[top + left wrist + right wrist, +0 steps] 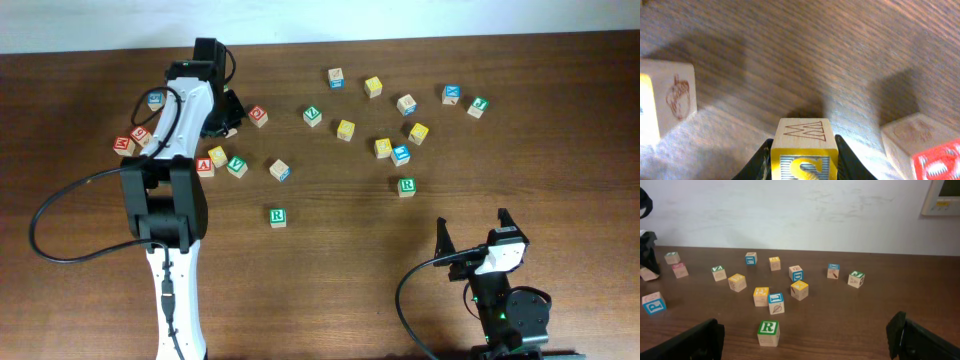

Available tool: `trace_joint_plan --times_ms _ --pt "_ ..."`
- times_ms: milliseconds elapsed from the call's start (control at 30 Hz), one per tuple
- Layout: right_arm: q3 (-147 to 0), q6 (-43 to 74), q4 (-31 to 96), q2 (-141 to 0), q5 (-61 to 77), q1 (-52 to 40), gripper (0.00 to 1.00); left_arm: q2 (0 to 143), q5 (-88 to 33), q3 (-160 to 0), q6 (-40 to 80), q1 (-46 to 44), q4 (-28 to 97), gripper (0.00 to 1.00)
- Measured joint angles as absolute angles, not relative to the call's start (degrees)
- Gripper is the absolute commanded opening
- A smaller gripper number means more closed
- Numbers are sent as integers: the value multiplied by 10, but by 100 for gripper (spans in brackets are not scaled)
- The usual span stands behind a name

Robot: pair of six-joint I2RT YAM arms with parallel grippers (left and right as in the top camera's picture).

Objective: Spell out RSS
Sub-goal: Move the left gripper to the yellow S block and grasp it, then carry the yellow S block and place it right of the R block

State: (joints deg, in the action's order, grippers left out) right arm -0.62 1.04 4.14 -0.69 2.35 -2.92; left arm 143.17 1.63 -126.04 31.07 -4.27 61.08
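one s cube pinched in left gripper; two green r cubes loose; right gripper spread.

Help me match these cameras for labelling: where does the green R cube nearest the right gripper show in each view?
Overhead: green R cube, right of centre, up-left of the right gripper.
Left wrist: not in it; it shows a yellow S cube instead.
Right wrist: bottom, left of centre.
Shared landmark: the blue-framed cube just beyond the R cube, in overhead and right wrist.
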Motion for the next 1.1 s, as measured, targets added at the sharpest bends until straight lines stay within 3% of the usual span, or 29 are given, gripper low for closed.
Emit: trace_joint_plan --times_ms 233,567,800,967,1100 --pt "-6 10 41 -7 23 -29 98 1416 -80 -1363 277 -43 747 24" --pt "-6 10 41 -6 23 -29 98 1212 -156 -1378 183 -46 964 24" --pt "-6 11 41 -6 23 -29 98 1135 -172 -1310 138 -96 965 25" --pt "-6 10 41 -7 23 -29 98 997 -174 -1146 129 -144 960 24" --pt "-6 10 42 -7 24 -29 98 963 -176 -989 136 -218 871 26"
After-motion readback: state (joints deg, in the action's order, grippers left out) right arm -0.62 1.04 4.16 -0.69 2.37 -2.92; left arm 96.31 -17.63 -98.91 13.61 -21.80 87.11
